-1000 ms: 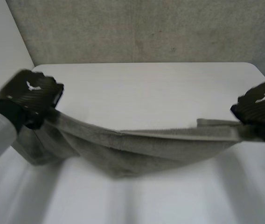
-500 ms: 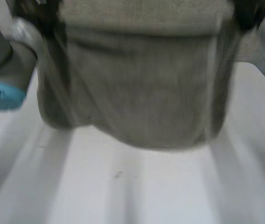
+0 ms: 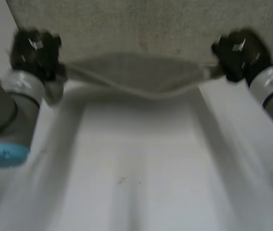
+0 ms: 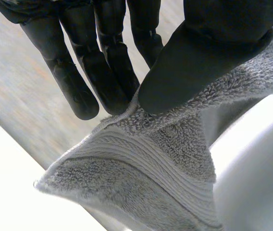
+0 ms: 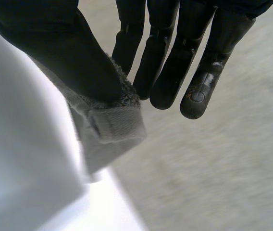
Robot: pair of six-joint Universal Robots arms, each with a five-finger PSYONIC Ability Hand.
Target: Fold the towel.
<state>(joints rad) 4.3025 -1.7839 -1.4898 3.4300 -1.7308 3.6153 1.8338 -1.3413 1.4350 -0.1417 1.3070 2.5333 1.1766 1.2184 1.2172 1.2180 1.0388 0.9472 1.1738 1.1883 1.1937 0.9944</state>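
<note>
A grey towel (image 3: 136, 74) hangs stretched in the air between my two hands, over the far edge of the white table (image 3: 136, 168), sagging a little in the middle. My left hand (image 3: 35, 50) pinches the towel's left corner: in the left wrist view the thumb (image 4: 194, 72) presses the terry cloth (image 4: 146, 168) against the straight fingers (image 4: 103, 72). My right hand (image 3: 236, 53) pinches the right corner, where the thumb (image 5: 74, 62) clamps the hemmed corner (image 5: 112, 127) against the fingers (image 5: 175, 62).
A grey speckled wall (image 3: 141, 26) rises behind the table. Both forearms (image 3: 16, 110) reach far forward along the table's sides. The table top below the towel is bare white.
Both hands have swung up and away from me with the towel, from low over the table's middle to high at its far edge. The towel was already off the table.
</note>
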